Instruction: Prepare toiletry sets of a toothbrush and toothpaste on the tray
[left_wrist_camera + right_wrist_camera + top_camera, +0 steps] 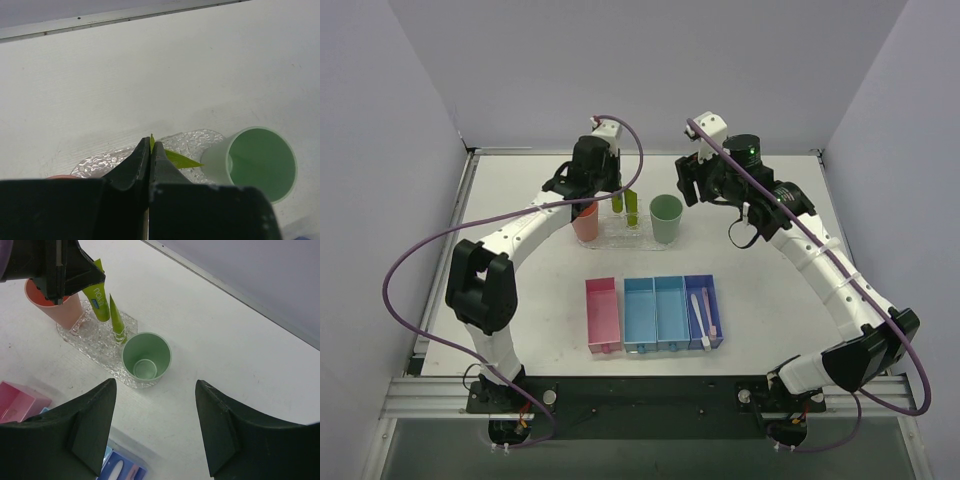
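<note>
Pinching the pointed top of one flat yellow-green toothpaste tube (99,297), the left gripper (151,149) has its two black fingers pressed together on the tube. This tube hangs slightly tilted just above the clear bumpy plastic tray (104,359). A second yellow-green toothpaste tube (116,319) stands just beside it on the tray, and nothing holds that one.

An orange-pink plastic cup (54,307) sits at one end of the tray, and a round pale green plastic cup (146,360) sits at the other end. The two tubes are between the cups.

The right gripper (155,432) hangs in the air near the green cup. Its fingers are spread wide apart, with nothing between them.

Nearer the arms, well apart from the tray, four small plastic bins sit in a row on the white table (770,290). They are a pink bin (603,318), two light blue bins (655,312) and a dark blue bin (700,284). Two slim pale pink-and-white toothbrushes (697,312) lie side by side in the dark blue bin.
</note>
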Robot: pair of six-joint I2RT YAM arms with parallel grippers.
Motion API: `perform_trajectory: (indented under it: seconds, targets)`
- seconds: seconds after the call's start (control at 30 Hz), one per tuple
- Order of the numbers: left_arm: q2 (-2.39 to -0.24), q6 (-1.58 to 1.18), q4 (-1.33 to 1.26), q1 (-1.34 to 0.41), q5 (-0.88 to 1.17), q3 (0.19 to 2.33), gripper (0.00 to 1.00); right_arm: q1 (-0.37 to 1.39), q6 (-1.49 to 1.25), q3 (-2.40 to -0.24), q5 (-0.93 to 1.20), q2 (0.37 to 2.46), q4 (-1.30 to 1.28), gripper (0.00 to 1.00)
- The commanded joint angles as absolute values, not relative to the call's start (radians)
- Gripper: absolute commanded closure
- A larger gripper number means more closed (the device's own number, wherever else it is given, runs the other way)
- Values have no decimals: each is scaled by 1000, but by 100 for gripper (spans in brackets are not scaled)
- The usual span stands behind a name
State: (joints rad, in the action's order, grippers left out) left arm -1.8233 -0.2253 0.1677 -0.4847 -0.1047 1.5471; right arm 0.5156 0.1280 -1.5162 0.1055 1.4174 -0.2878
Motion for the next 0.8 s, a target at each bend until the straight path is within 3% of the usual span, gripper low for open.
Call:
perform_trajectory:
  seconds: [0.0,0.77]
  targets:
    - [-1827,-225,101,-489,-117,1551,100,506,115,-1543,124,1427,-245,41]
    - [-1879,-213,100,-482,-133,1546,100,494,104,-1551,143,1439,-248,40]
